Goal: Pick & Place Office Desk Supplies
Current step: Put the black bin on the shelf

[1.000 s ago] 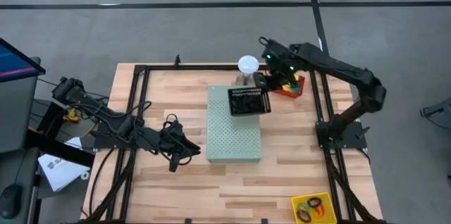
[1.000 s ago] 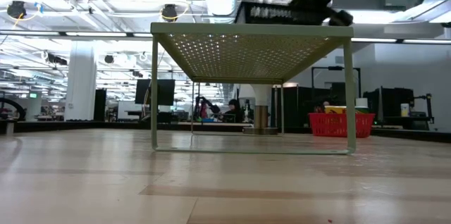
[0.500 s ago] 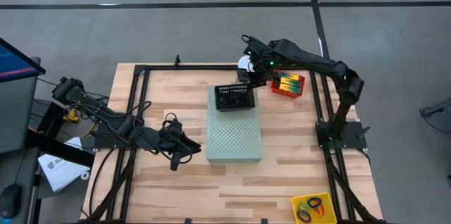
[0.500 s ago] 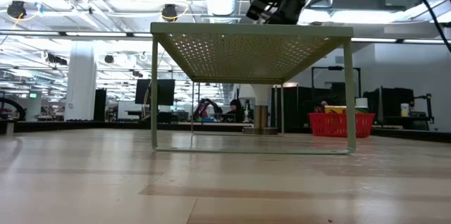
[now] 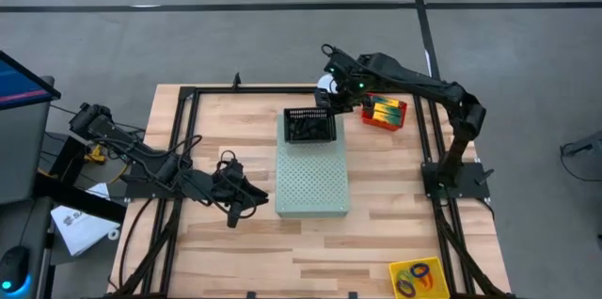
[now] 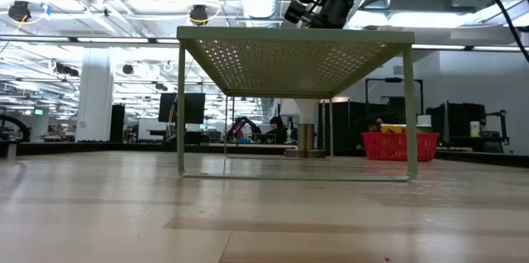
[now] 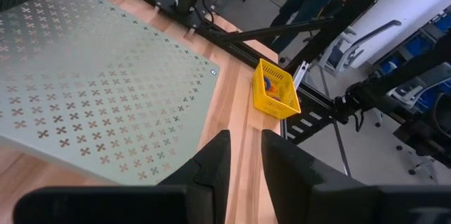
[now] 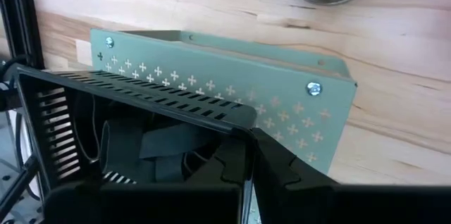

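Left gripper (image 5: pixel 235 207) is held high beside the board (image 5: pixel 312 181), arm folded, jaws slightly parted on nothing. Right arm reaches across; right gripper (image 5: pixel 331 103) clamps the rim of the black basket (image 5: pixel 310 126) at the board's far end. Yellow basket (image 5: pixel 416 276) of bands sits well apart.

Two dark, near-black jointed arms w/ matte housings. Right arm (image 5: pixel 442 92): green status lights near wrist, black base plate. Left arm (image 5: pixel 160 163): loose black cables along links, yellow connector nr base. Tool fingers (image 7: pixel 211 168) black, blocky, angular.
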